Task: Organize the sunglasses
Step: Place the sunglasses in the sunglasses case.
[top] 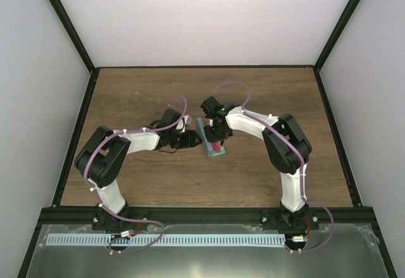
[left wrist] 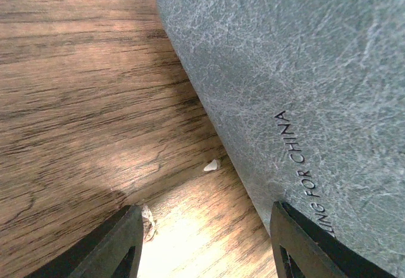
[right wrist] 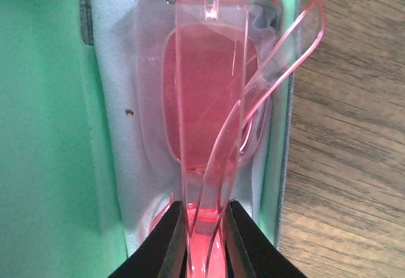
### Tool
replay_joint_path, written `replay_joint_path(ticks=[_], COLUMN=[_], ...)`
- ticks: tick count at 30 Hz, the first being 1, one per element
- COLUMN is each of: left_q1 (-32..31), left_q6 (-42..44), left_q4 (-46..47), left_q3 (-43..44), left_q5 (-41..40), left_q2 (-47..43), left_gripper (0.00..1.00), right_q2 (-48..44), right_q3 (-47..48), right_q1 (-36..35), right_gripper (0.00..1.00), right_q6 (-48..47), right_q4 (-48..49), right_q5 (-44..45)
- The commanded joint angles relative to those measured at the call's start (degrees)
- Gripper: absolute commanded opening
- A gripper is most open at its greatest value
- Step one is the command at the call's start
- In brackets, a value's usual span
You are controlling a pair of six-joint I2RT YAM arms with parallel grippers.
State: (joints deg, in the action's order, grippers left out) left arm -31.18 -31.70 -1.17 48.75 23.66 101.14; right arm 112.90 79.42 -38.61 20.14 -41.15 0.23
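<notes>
The red translucent sunglasses [right wrist: 209, 88] lie folded in the open grey-blue case [right wrist: 288, 132], on a light blue cloth [right wrist: 130, 145] over the green lining. My right gripper [right wrist: 205, 240] is shut on the sunglasses' crossed temple arms, right over the case. In the top view the case [top: 211, 140] sits mid-table with the right gripper [top: 217, 132] above it and the left gripper [top: 193, 140] at its left side. In the left wrist view the left gripper [left wrist: 205, 243] is open and empty, its right finger against the case's grey outer shell [left wrist: 304, 69].
The wooden table [top: 158, 94] is bounded by black frame rails at left, right and back. A small white chip [left wrist: 212, 164] lies on the wood beside the case. Both arms meet around the case at mid-table.
</notes>
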Motion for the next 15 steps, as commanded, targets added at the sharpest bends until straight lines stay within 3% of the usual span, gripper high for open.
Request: replay_joint_path(ticks=[1, 9, 15], left_q1=[-0.7, -0.7, -0.7], left_q6=[0.7, 0.8, 1.0], left_q4=[-7.5, -7.8, -8.1], left_q3=[-1.3, -1.3, -1.6], left_q5=[-1.4, -1.7, -1.9], left_q2=[4.5, 4.3, 3.7], left_gripper=[0.58, 0.58, 0.58], right_q2=[3.0, -1.9, -6.0], right_q3=[1.2, 2.0, 2.3], right_q1=[-0.1, -0.1, 0.0], right_gripper=[0.16, 0.30, 0.33], right_q6=[-1.8, -2.1, -1.8], right_q4=[-1.4, -1.6, -2.2], right_q5=[1.8, 0.6, 0.2])
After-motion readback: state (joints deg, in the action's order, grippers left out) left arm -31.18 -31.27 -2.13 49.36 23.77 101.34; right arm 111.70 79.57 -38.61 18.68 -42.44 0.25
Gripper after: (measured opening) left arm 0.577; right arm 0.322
